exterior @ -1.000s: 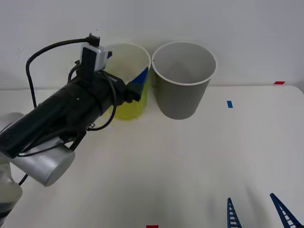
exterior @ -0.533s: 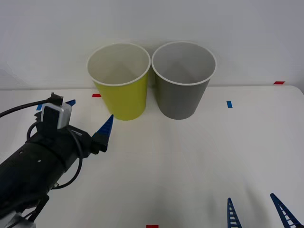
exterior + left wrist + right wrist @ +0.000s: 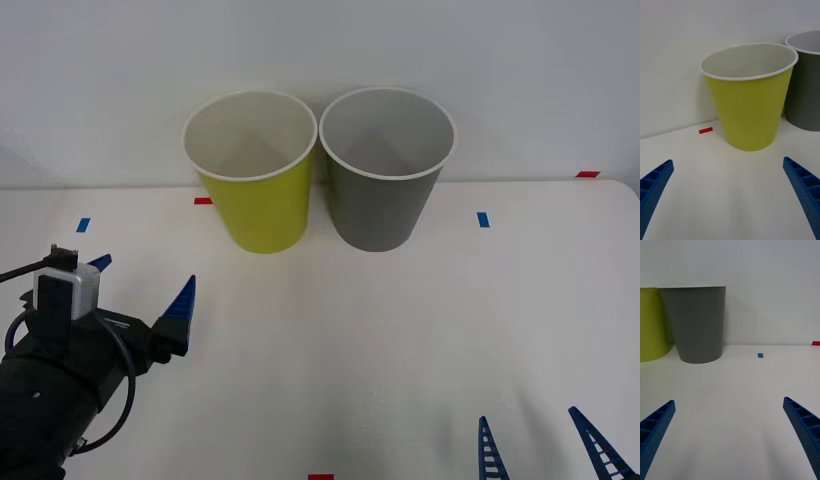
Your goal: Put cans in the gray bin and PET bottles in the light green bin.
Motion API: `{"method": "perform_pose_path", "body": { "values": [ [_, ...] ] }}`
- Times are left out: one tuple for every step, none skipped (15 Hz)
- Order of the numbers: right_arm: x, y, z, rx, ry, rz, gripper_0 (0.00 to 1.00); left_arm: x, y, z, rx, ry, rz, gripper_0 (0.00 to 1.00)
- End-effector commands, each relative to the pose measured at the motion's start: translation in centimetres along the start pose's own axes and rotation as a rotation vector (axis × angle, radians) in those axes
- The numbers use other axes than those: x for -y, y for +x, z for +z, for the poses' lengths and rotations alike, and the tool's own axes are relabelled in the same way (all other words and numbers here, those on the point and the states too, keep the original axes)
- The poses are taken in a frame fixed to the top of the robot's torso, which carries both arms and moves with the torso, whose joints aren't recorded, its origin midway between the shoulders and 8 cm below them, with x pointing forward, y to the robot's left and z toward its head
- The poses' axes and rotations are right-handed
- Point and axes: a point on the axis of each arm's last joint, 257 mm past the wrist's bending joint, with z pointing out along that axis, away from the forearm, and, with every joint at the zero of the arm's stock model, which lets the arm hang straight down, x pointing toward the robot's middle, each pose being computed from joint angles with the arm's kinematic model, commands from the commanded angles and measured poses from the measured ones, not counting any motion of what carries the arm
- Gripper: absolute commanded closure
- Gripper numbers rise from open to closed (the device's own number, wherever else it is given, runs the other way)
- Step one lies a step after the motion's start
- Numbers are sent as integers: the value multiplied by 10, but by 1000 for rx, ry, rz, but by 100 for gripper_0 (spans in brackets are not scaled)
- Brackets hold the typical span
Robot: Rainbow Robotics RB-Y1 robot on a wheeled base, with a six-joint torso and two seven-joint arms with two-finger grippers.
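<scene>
The light green bin (image 3: 252, 170) and gray bin (image 3: 385, 165) stand upright, side by side, rims nearly touching.

You are looking at a white table (image 3: 400, 340) reaching back to a plain white wall (image 3: 320, 40). Small tape markers are lying flat on it: blue ones at the far left (image 3: 83, 225) and right of centre (image 3: 484, 219), red ones at the back (image 3: 203, 200), far right edge (image 3: 588, 174) and near edge (image 3: 320, 477).
</scene>
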Motion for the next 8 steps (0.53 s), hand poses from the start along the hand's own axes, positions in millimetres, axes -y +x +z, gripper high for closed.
{"method": "perform_pose_path", "body": {
  "values": [
    [0, 0, 0, 0, 0, 0, 0, 0, 18, 0, -33, -11, -24, 0],
    [0, 0, 0, 0, 0, 0, 0, 2, 22, -2, -35, 2, -44, 0],
    [0, 0, 0, 0, 0, 0, 0, 7, 30, -4, -22, 30, -102, 0],
    [0, 0, 0, 0, 0, 0, 0, 6, 35, -6, 15, 42, -134, 0],
    [0, 0, 0, 0, 0, 0, 0, 3, 45, -10, 38, 37, -116, 0],
    [0, 0, 0, 0, 0, 0, 0, -1, 52, -16, 67, 27, -76, 0],
    [0, 0, 0, 0, 0, 0, 0, -4, 61, -23, 75, 14, -58, 0],
    [0, 0, 0, 0, 0, 0, 0, -8, 73, -33, 85, -1, -35, 0]
  ]
}}
